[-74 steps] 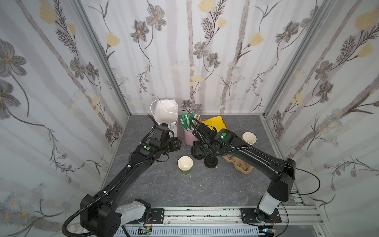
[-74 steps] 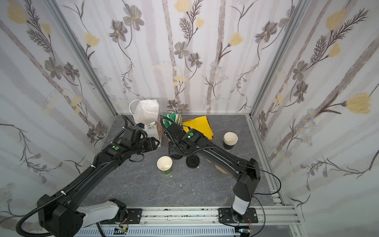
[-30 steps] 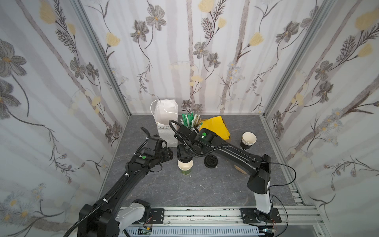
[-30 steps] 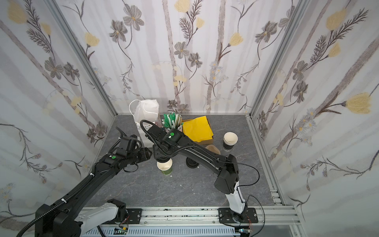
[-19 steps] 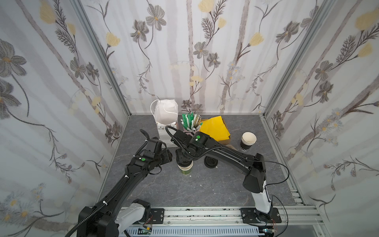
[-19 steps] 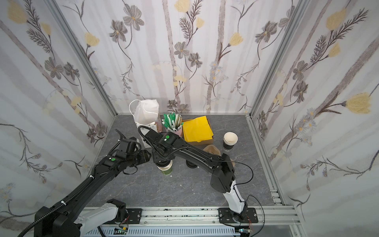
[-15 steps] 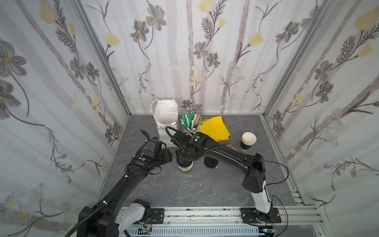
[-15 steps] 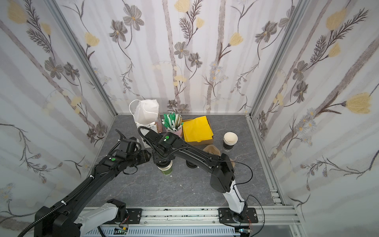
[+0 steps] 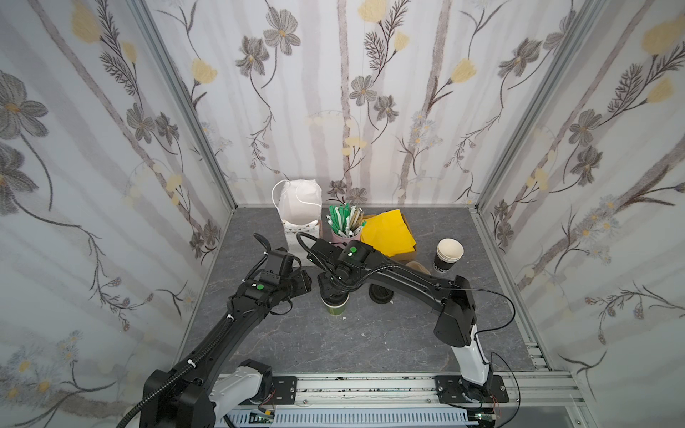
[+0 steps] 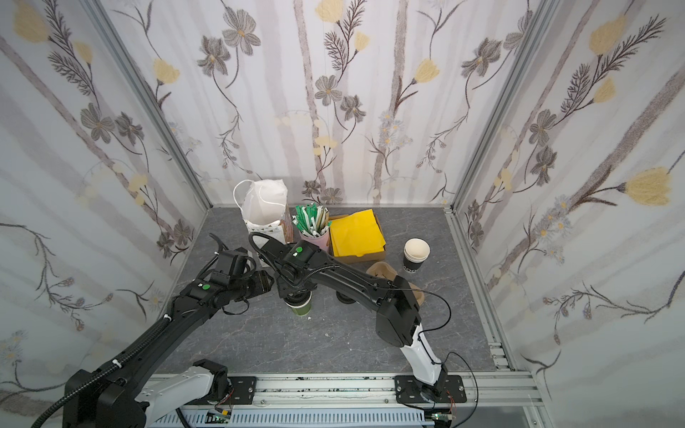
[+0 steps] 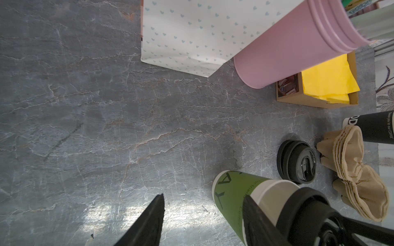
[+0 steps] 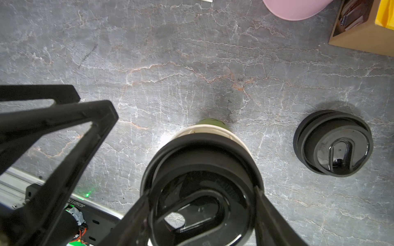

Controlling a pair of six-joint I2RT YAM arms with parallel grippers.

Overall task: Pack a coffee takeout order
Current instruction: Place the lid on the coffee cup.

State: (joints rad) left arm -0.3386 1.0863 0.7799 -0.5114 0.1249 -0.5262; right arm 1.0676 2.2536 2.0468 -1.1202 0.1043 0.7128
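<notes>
1 green cup (image 9: 336, 308); R end effector (image 12: 201, 191) clamps 1 lid (image 12: 202, 151) on it; L end effector (image 11: 202, 196) spread, empty.

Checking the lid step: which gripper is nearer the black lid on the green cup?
Right. The right gripper clamps the black lid atop the green cup; the left gripper hangs open beside the cup.

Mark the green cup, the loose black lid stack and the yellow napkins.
green cup (image 9: 336, 308): a top view, on its green side wall.
black lid stack (image 12: 332, 147): right wrist view, on the top lid's face.
yellow napkins (image 10: 356, 233): a top view, middle of the top sheet.
</notes>
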